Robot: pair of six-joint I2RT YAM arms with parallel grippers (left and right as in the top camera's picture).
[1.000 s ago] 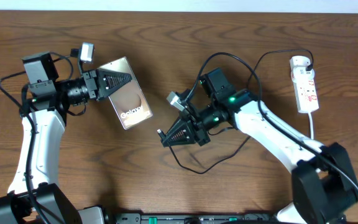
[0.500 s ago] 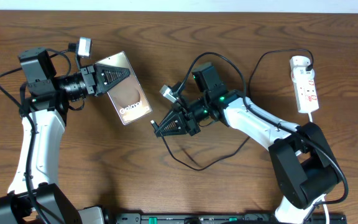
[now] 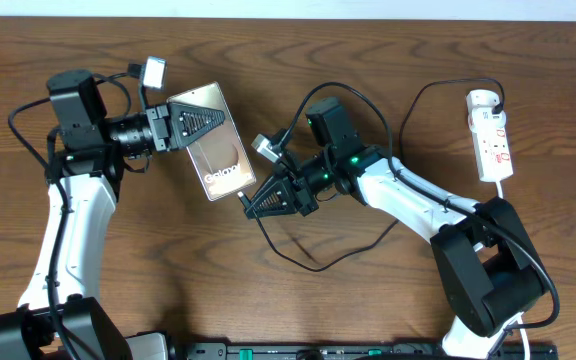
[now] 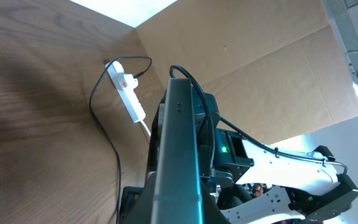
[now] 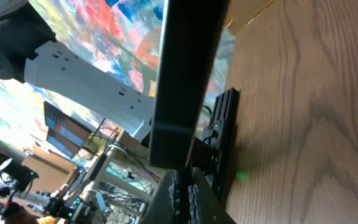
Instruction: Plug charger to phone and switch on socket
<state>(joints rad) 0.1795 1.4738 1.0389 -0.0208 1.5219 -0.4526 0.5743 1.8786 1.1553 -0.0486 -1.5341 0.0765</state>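
Note:
My left gripper (image 3: 200, 124) is shut on the phone (image 3: 224, 158) and holds it tilted above the table, with the "Galaxy" text facing up. The phone shows edge-on in the left wrist view (image 4: 179, 143) and as a dark slab in the right wrist view (image 5: 188, 68). My right gripper (image 3: 259, 203) is shut on the plug end of the charger (image 3: 244, 197), right at the phone's lower end. I cannot tell whether the tip is in the port. The black cable (image 3: 313, 266) loops back to the socket (image 3: 492, 137), a white power strip at the far right, also seen in the left wrist view (image 4: 128, 93).
The power strip's white cord (image 3: 501, 205) runs toward the front right. The charger cable loops over the table between the right arm (image 3: 408, 195) and the front edge. A black bar (image 3: 318, 350) lines the front edge.
My left arm has carried the phone right, toward the centre. My right gripper has moved left and up with the charger plug, closing the gap to the phone's lower end.

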